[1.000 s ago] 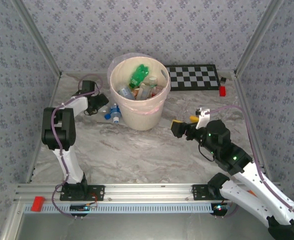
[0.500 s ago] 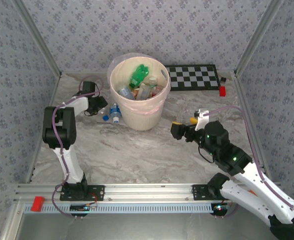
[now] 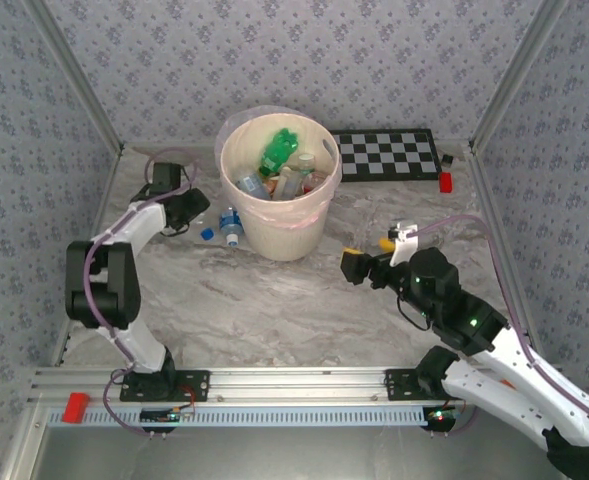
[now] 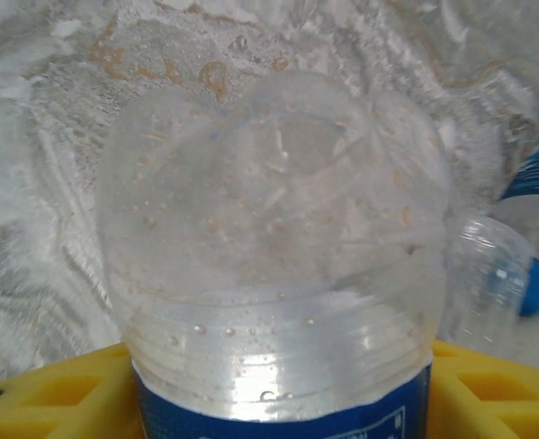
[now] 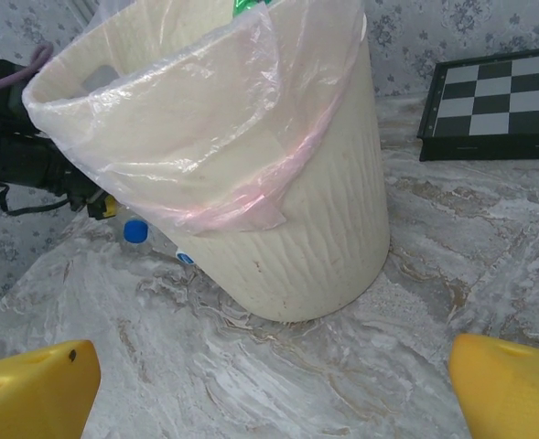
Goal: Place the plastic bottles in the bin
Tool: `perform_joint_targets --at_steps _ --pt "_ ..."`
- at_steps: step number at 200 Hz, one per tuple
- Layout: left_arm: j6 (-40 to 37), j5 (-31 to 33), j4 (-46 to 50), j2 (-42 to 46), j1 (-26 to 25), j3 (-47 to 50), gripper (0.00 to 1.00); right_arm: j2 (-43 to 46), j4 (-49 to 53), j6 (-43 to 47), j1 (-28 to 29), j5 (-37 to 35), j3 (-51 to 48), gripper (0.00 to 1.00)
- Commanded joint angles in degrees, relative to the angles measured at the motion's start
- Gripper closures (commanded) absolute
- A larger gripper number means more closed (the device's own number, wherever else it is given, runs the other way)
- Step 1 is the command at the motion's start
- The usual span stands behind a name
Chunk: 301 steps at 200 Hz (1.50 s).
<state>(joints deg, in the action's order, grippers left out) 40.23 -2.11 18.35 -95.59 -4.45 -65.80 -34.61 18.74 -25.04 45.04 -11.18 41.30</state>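
My left gripper [image 3: 196, 208] is left of the bin [image 3: 296, 236], shut on a clear plastic bottle with a blue label [image 4: 278, 247]. The bottle's base points away from the wrist camera and its sides sit between the yellow fingers [image 4: 59, 393]. Another clear bottle [image 3: 231, 226] with a white cap [image 4: 534, 294] lies on the table against the bin's left side. In the bin are a green bottle [image 3: 278, 150] and several clear ones. My right gripper [image 3: 369, 256] hovers right of the bin [image 5: 296, 229], open, with nothing between its fingers [image 5: 31, 393].
A black-and-white checkerboard [image 3: 386, 154] lies behind and right of the bin, with a small red block [image 3: 445, 181] beside it. Patterned walls close in the marble table on three sides. A metal rail runs along the near edge.
My left gripper closed on the bottle and rose a little beside the bin, with its elbow swinging left. The right arm barely shifted.
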Motion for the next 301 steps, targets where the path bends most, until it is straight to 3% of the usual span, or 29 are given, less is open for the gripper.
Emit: perform_joint_targets --at_steps 1,63,134,200,236,279,301 --pt "1.5 0.5 0.5 6.8 -0.5 1.6 0.37 1.1 1.2 0.4 1.0 -1.9 0.7 0.0" --pt "1.3 0.7 3.9 22.1 -3.8 0.2 0.37 0.8 3.0 0.1 4.9 -5.0 3.8 0.0" --pt "-0.5 7.9 6.9 33.2 -13.8 -6.5 0.36 -1.6 3.3 1.7 9.2 -8.2 6.7 0.0" --pt "-4.3 9.0 10.5 25.3 -25.2 -21.4 0.36 -5.7 1.3 1.6 11.3 -8.5 7.6 0.0" --pt "-3.1 7.5 14.5 16.9 -26.8 -30.7 0.36 -5.1 1.4 1.7 12.3 -9.9 6.7 0.0" --pt "1.7 8.6 15.0 11.9 -26.8 -33.5 0.35 -3.7 0.7 1.2 12.5 -9.8 5.6 0.0" --pt "1.6 9.4 16.7 10.6 -26.8 -35.1 0.26 -3.4 0.6 1.2 12.5 -10.4 4.9 0.0"
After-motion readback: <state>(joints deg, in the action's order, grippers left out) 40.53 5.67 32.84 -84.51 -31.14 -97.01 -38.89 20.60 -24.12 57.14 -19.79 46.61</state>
